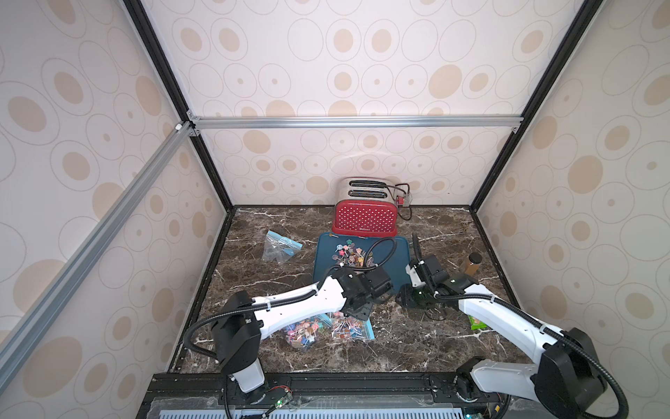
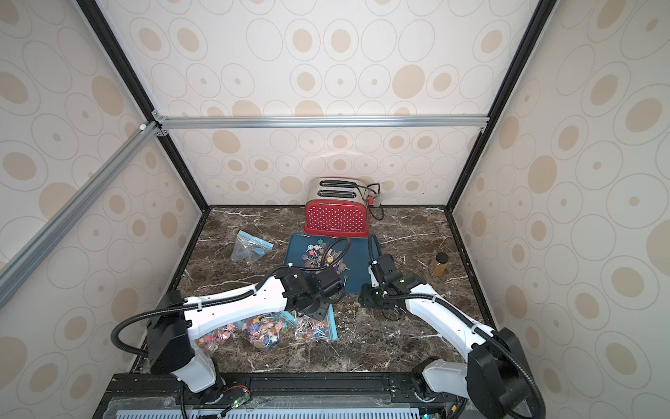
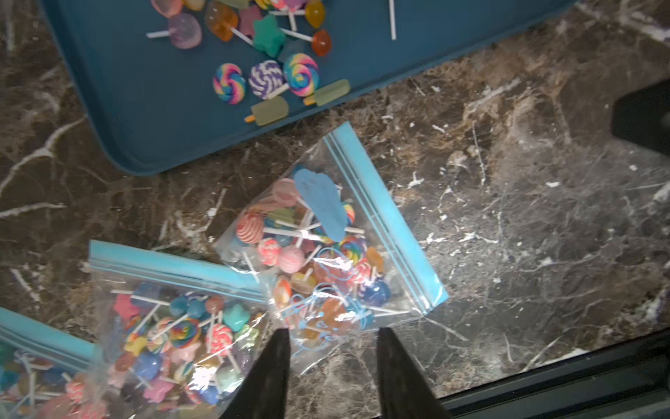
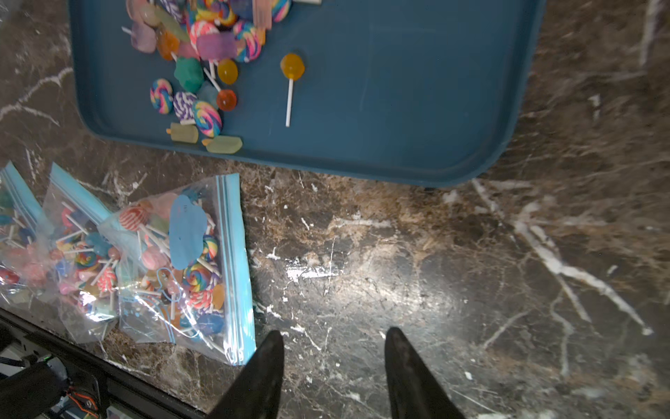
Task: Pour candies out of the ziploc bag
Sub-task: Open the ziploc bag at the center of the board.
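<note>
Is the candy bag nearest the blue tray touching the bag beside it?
Touching. The left wrist view shows the bag nearest the tray overlapping the neighbouring bag, its edge lying across that bag's zip strip. The tray is shown there too.

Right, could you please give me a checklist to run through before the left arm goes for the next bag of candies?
1. Left gripper open, nothing held: ok.
2. Left gripper over the nearest full bag, whose bottom edge shows between its fingers: ok.
3. That bag's zip open for pouring: cannot tell.
4. Right gripper open and empty, above bare table: ok.
5. Blue tray has bare room beside the candies already poured: ok.
6. Empty bag lies clear of the tray: ok.
</note>
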Available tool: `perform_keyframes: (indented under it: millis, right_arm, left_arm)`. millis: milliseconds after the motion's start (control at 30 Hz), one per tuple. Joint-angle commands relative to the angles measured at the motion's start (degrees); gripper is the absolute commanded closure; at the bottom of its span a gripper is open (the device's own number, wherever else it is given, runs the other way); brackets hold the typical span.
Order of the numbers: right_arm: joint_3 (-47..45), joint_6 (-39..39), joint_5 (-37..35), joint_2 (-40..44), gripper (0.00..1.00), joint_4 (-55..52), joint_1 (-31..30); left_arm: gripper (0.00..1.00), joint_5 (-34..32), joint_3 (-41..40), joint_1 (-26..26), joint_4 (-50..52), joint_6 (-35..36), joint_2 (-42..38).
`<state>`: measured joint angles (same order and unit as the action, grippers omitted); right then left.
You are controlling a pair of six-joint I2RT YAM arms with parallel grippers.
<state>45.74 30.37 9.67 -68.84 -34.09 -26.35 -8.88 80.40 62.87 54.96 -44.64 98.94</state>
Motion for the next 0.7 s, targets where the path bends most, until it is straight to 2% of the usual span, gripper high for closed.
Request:
perform_keyframes:
  millis: [0,133,200,467,667]
  right_arm:
    - [-1.7,-1.8,0.4,4.1,0.51,-1.6,2.6]
    - [-3.4,-3.5,0.8,8.2,0.51,-2.6,5.8]
    - [-4.2,-4.3,1.0,9.9,0.50,-3.0,6.8]
    - [-7.0,-5.7,2.2,13.1,0.50,-2.4,8.1]
    - [-8.0,-6.3,3.0,13.8,0.50,-2.0,8.5]
  left_arm:
    - [0.53,1.5,4.4,1.9,2.3,-8.6,4.5]
    - [0.46,1.6,6.7,2.7,2.3,-14.3,10.0]
    - [0.46,0.9,7.4,2.6,2.4,-15.7,12.0]
    - [0.57,-2.2,12.0,2.6,2.9,-19.0,19.0]
    - [0.63,-3.5,11.9,1.9,2.7,-20.5,21.3]
